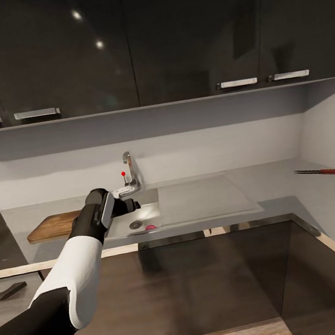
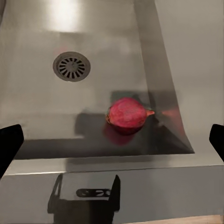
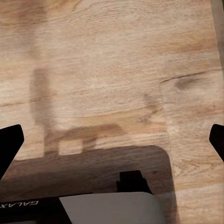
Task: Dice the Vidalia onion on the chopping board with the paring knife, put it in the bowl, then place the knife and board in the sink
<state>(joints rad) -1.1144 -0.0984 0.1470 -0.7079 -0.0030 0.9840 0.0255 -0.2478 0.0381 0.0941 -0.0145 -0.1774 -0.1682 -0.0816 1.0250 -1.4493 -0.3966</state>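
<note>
One small rounded reddish-pink Vidalia onion [image 2: 127, 115] decides the coming move, and it lies on the floor of the rectangular grey steel sink [image 1: 150, 212], close to the front wall and towards the basin's drainboard side, a little apart from the round drain [image 2: 71, 66]. In the left wrist view the onion sits almost midway between the two dark fingertips [image 2: 9, 144] at the picture's edges, so the left end effector [image 1: 136, 205] is spread wide apart and holds nothing, with the onion ahead of and below it. In the head view that end effector hovers over the basin's left part, near the curved chrome tap with a red dot [image 1: 129, 173], while the onion [image 1: 150, 226] shows as a pink spot lower, by the front rim. The onion's short pointed tip runs crosswise to the line of approach, roughly along the line between the fingers.

My judgement: the left arm is plainly the nearer one, and it needs mainly to descend. The right end effector [image 3: 112, 140] is likewise open, looking down at pale wooden floor [image 3: 107, 70].

Elsewhere, the rectangular dark brown wooden chopping board [image 1: 55, 225] rests on the long grey worktop [image 1: 278, 182] left of the sink, and the slim red-handled paring knife [image 1: 320, 171] lies well apart to the right.
</note>
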